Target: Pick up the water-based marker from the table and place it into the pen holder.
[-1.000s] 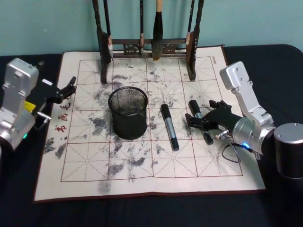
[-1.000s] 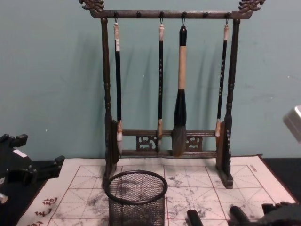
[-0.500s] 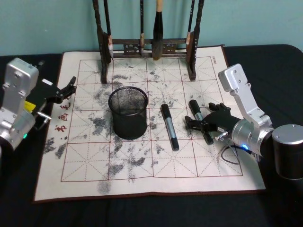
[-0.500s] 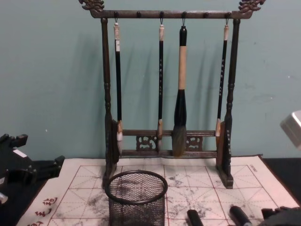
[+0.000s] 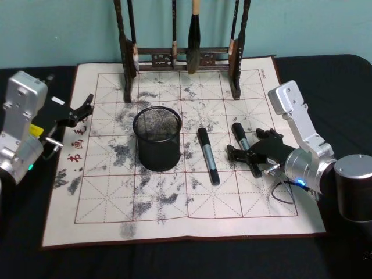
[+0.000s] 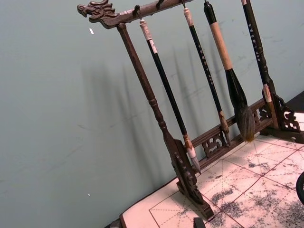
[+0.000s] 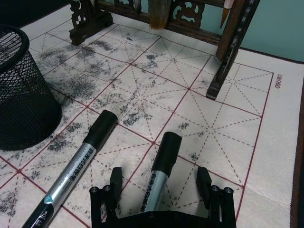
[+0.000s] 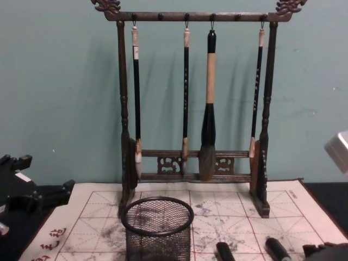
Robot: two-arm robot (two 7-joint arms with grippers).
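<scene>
Looking down from the head view, you have the right gripper point(image 5: 246, 149) low over the calligraphy mat point(image 5: 116, 200), jaws spread wide on either side of the right-hand water-based marker point(image 7: 158, 167), neither finger touching it. That marker lies flat, near a second marker point(image 5: 208, 157), with the black mesh pen holder point(image 5: 157, 138) further left. Your left gripper point(image 5: 81, 110) sits parked at the mat's left edge.

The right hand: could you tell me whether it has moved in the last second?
Yes, slightly: the right hand has sunk lower and slid back along the still marker it straddles, away from the cap, fingers open.
</scene>
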